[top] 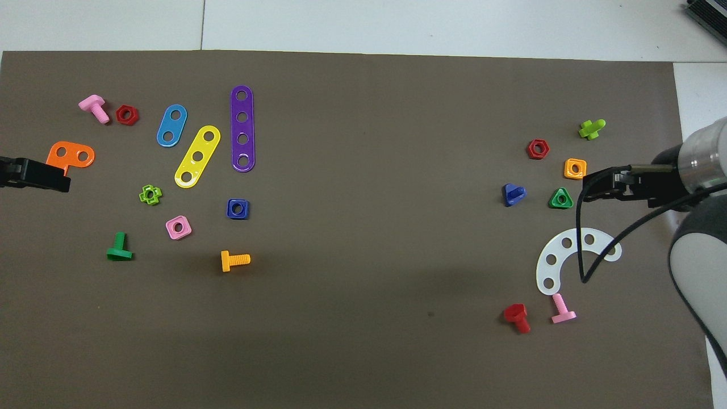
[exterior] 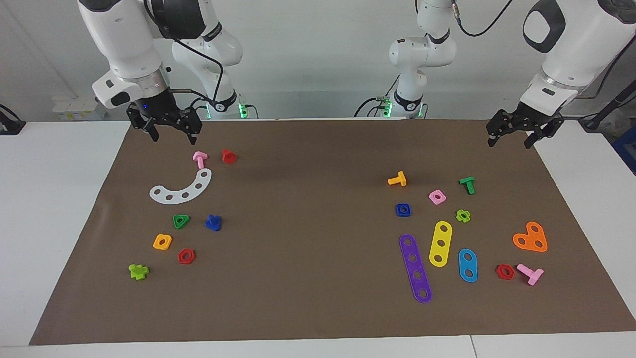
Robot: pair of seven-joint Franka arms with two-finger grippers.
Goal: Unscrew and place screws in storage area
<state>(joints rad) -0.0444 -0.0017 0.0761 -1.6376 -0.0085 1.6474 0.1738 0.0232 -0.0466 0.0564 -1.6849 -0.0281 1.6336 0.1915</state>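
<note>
The dark-blue bolt (exterior: 212, 222) lies on the brown mat (exterior: 318, 308) toward the right arm's end, beside a green triangular nut (exterior: 181, 221). It also shows in the overhead view (top: 514, 194). My right gripper (exterior: 173, 137) is open and empty, raised over the mat, close to an orange nut; in the overhead view (top: 588, 187) it shows beside the green nut (top: 560, 199). My left gripper (exterior: 509, 143) is open and empty, raised over the mat's side at the left arm's end; it also shows in the overhead view (top: 57, 179).
Near the blue bolt lie a white curved plate (exterior: 183, 189), a red bolt (exterior: 228, 156), an orange nut (exterior: 162, 241), a red nut (exterior: 186, 256) and a lime bolt (exterior: 138, 271). At the left arm's end lie a blue square nut (exterior: 403, 210), purple, yellow and light-blue plates, and more bolts.
</note>
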